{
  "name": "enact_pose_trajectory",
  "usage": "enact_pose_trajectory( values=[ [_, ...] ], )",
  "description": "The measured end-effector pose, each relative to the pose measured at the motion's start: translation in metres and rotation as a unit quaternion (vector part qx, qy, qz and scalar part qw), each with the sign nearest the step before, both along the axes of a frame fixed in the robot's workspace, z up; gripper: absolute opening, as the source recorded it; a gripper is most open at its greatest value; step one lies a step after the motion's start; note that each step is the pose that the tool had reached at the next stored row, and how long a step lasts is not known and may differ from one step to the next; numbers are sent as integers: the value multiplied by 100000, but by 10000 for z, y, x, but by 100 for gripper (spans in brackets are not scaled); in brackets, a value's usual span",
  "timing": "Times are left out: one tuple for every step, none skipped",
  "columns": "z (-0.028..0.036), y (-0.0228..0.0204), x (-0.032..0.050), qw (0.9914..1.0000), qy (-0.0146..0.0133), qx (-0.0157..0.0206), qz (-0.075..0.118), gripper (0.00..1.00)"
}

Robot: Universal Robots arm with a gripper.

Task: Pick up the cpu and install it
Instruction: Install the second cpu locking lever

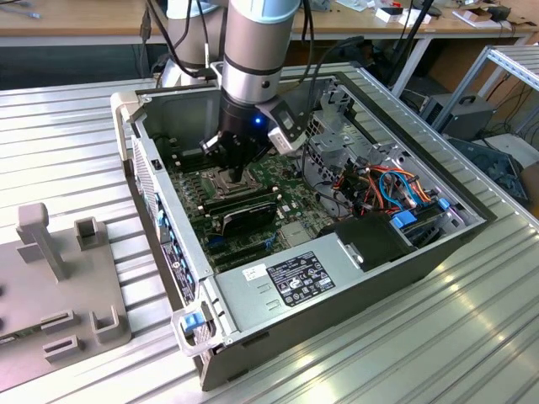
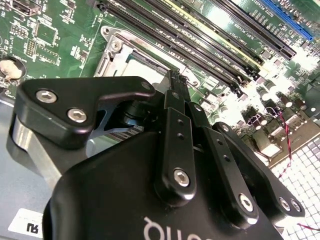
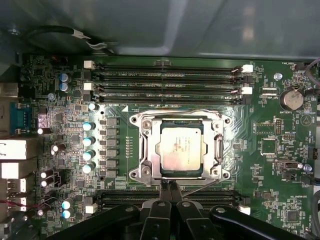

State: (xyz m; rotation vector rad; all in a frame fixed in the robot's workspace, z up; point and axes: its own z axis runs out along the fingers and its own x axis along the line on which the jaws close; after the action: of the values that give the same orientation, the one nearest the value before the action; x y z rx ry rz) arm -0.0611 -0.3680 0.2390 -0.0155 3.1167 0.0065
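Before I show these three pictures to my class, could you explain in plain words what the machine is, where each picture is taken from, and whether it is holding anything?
It is a robot arm with a gripper, reaching down into an open computer case on a ribbed metal table. The exterior view looks from off the arm. Both wrist views come from cameras riding on the arm, looking down at the green motherboard. The cpu, a silver square, lies in its socket frame. The gripper's fingers are pressed together just beside it, holding nothing.

An open computer case (image 1: 253, 290) lies on the ribbed metal bench (image 1: 67, 160). At nine o'clock from it sits a grey fixture block (image 1: 59, 286).
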Motion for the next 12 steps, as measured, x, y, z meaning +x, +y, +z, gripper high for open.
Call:
enact_pose_trajectory(
  values=[
    [-13, 0, -6, 100000, -3, 1, 3, 11],
    [-25, 0, -12, 100000, -5, 5, 2, 11],
    [-33, 0, -16, 100000, -4, 3, 1, 11],
    [-42, 0, -22, 100000, -6, 6, 2, 11],
    [-44, -1, -24, 100000, 0, -2, 3, 11],
    [-44, -1, -24, 100000, 6, -8, 7, 11],
    [-44, -1, -24, 100000, 7, -11, 10, 11],
    [-45, -1, -24, 100000, 4, -5, 7, 11],
    [-46, 0, -25, 100000, 0, 3, 4, 11],
    [-49, -1, -25, 100000, 0, 1, 2, 11],
    [-51, 0, -25, 100000, -1, 2, 1, 11],
    [-51, 0, -25, 100000, -2, 1, 2, 11]
  ],
)
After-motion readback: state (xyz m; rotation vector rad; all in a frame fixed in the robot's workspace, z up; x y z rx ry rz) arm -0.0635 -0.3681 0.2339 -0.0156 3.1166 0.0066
